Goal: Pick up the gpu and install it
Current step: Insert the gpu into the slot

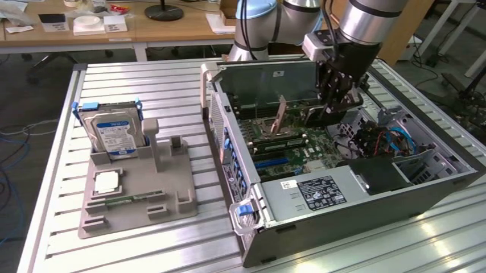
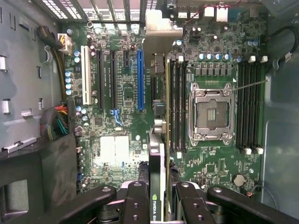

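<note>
Wrist view is showing the gripper (image 2: 161, 203) clamping the gpu (image 2: 158, 163) edge-on between its two black perforated fingers (image 2: 135, 203), so the jaws are pressing on the card's flat faces, not standing free. The card is hanging above the motherboard (image 2: 117, 149) inside the open computer case (image 1: 425, 187), and I judge it not yet seated. Its long axis is running straight away from the jaws toward the case's slotted rear wall, with the silver metal bracket (image 2: 161, 32) at the far end. That axis is lying parallel to the long blue expansion slot (image 2: 140, 79), and the card is sitting just beside it, between it and the black memory slots (image 2: 176, 102); this sideways offset looks like the relation that matters. The board is looking matte green and crowded with small capacitors, while the empty processor socket (image 2: 210, 112) is glinting as a square steel frame. Exterior view is placing the gripper low over the board, with the grey holder tray (image 1: 136, 193) and hard drive (image 1: 114, 133) well apart on the slatted table (image 1: 114, 250)
</note>
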Tool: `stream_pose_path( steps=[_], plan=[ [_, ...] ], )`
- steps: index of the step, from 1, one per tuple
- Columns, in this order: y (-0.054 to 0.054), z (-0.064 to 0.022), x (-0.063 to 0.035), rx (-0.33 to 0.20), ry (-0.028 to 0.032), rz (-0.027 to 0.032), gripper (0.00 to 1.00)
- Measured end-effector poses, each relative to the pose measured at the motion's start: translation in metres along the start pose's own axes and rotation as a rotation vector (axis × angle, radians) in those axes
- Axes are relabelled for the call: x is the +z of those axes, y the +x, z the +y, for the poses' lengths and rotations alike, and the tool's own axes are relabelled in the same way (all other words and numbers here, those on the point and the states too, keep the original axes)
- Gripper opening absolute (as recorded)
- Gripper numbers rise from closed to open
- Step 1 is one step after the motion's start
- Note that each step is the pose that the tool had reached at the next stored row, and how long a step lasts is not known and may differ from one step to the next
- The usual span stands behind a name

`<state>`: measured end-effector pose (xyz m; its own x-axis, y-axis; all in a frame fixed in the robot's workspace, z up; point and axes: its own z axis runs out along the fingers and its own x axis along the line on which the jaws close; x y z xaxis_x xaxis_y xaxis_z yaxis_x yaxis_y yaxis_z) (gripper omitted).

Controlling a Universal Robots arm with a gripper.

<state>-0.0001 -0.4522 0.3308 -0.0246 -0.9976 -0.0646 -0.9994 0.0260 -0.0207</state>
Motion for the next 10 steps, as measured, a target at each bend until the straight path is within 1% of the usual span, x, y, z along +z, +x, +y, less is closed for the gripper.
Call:
stream_pose_path(
  steps=[3, 10],
  plan=[
    [0.0, 0.0017, 0.0012, 0.0, 0.0001, -0.0005, 0.27],
    [0.001, 0.0029, 0.0101, 0.0, 0.0, -0.0002, 0.27]
  ],
)
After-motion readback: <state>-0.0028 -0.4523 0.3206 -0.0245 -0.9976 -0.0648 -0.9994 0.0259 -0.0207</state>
